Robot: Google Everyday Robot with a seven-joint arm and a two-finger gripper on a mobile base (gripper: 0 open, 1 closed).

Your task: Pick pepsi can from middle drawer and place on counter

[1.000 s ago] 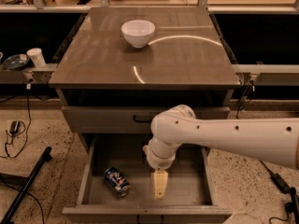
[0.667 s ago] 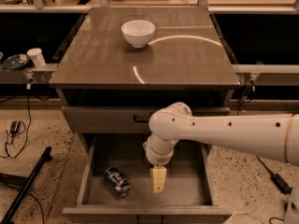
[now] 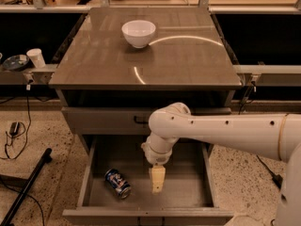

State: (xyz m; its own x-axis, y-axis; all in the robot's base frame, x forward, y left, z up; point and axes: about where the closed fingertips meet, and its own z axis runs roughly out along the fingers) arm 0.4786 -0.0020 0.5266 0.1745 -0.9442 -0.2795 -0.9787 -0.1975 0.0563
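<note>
The pepsi can [image 3: 118,183] lies on its side on the floor of the open middle drawer [image 3: 188,192], left of centre. My gripper [image 3: 157,180] hangs from the white arm down inside the drawer, to the right of the can and apart from it, with nothing in it. The counter [image 3: 183,55] is the glossy grey-brown slab on top of the cabinet, above the drawer.
A white bowl [image 3: 138,33] stands on the counter towards the back. A closed drawer front with a black handle [image 3: 139,122] sits above the open drawer. A white cup [image 3: 35,58] and a dish [image 3: 15,62] sit on a ledge at left. A black pole [image 3: 26,187] leans on the floor.
The gripper has shifted a little to the left, closer to the can. The can has not moved.
</note>
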